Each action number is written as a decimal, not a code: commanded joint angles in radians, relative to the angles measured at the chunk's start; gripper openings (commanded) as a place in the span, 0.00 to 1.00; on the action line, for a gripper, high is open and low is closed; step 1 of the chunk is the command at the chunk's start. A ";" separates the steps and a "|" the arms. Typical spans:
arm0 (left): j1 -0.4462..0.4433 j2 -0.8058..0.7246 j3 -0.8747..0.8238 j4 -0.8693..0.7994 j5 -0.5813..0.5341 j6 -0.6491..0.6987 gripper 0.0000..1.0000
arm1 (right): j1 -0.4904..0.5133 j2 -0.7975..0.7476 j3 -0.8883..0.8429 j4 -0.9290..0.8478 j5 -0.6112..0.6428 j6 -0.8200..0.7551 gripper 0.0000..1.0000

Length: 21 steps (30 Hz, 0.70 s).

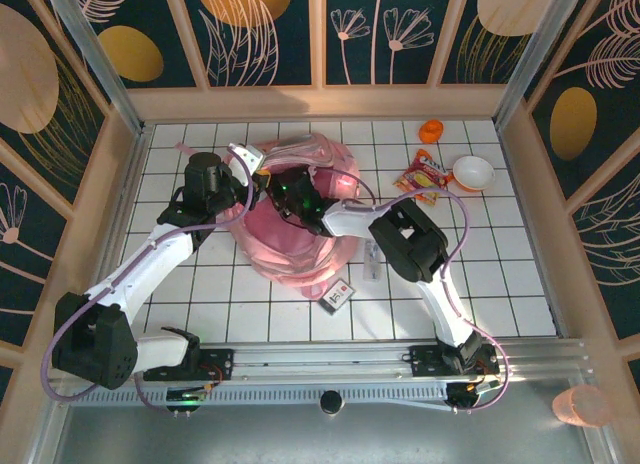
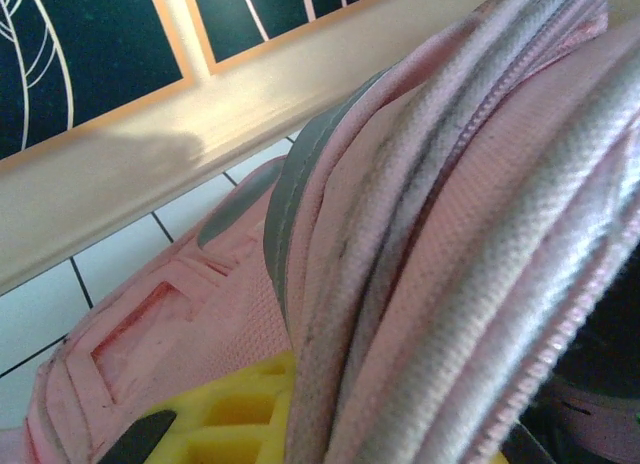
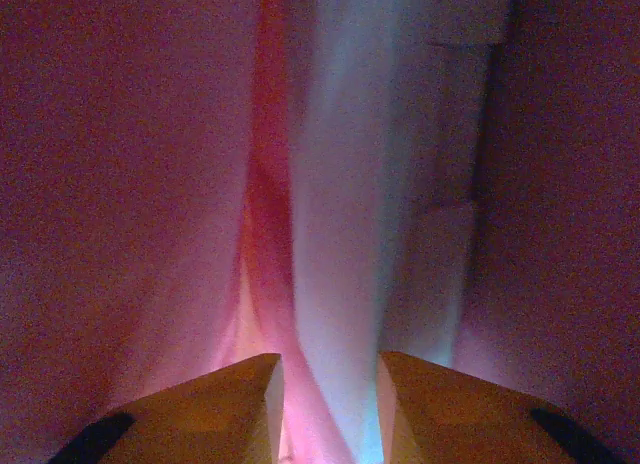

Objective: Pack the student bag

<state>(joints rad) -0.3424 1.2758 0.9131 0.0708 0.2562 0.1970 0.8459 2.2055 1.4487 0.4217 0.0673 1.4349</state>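
Mid-pack: left pincer (image 1: 245,179) clamped on bag (image 1: 285,249) rim, right pincer (image 3: 330,384) inside, grip can't tell; snack pkt (image 1: 424,177), bowl (image 1: 473,171) unpacked on surface (image 1: 500,284).

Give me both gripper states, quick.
Left gripper: shut on the rim of the student bag.
Right gripper: inside the bag, fingers apart around a pale fold; whether it grips cannot be told.

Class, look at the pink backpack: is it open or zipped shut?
Open: the right fingers are inside the student bag, pink lining all around them.
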 commanded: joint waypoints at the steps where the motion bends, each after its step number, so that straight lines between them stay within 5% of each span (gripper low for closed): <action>1: -0.006 -0.040 0.051 0.140 -0.077 -0.049 0.00 | 0.011 -0.149 -0.087 -0.003 0.004 -0.090 0.33; 6: -0.006 -0.020 0.048 0.121 -0.225 -0.066 0.00 | 0.023 -0.362 -0.219 -0.166 -0.019 -0.207 0.40; 21: -0.004 -0.013 0.016 0.116 -0.300 -0.048 0.00 | -0.007 -0.843 -0.470 -0.951 -0.008 -0.340 0.50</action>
<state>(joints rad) -0.3534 1.2762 0.9123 0.0708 0.0071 0.1738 0.8753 1.4101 1.0176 -0.2714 0.0471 1.1553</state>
